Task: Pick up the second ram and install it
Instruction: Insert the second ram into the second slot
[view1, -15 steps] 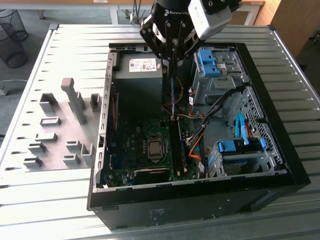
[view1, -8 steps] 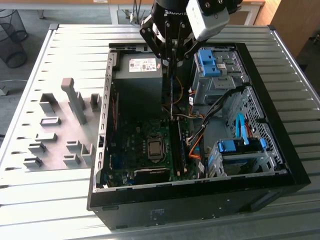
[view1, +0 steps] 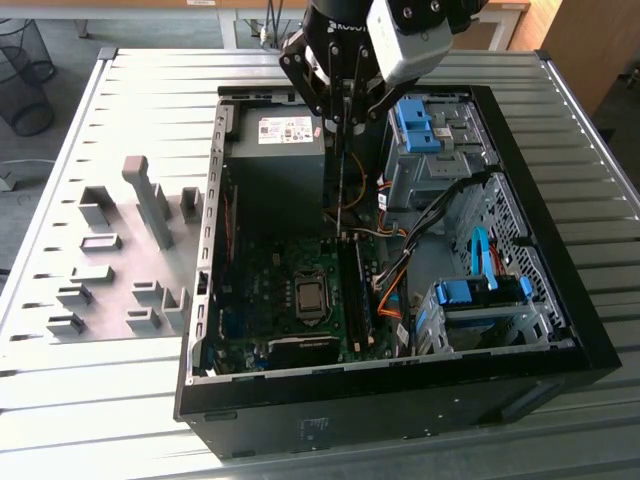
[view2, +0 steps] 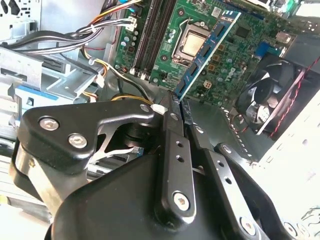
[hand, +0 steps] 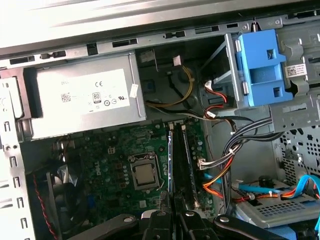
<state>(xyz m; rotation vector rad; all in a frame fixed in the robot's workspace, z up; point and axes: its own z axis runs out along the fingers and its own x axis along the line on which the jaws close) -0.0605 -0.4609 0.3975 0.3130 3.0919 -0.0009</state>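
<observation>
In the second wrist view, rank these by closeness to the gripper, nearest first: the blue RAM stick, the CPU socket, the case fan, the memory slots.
From the gripper, which is shut on the stick:
1. The second ram, clamped at its lower end between the fingers.
2. Memory slots, then case fan, on opposite sides of the stick.
3. CPU socket, on the motherboard just beyond the stick's middle.

The open black computer case (view1: 400, 385) on the slatted metal table (view1: 150, 80) is seen from high and well back in the exterior view, angled down into it. The green motherboard (view2: 200, 45) is viewed closely past the black gripper (view2: 177, 102) in the second wrist view. The same motherboard (hand: 125, 150), with its square silver processor socket (hand: 145, 172), is viewed from farther above in the first wrist view.
</observation>
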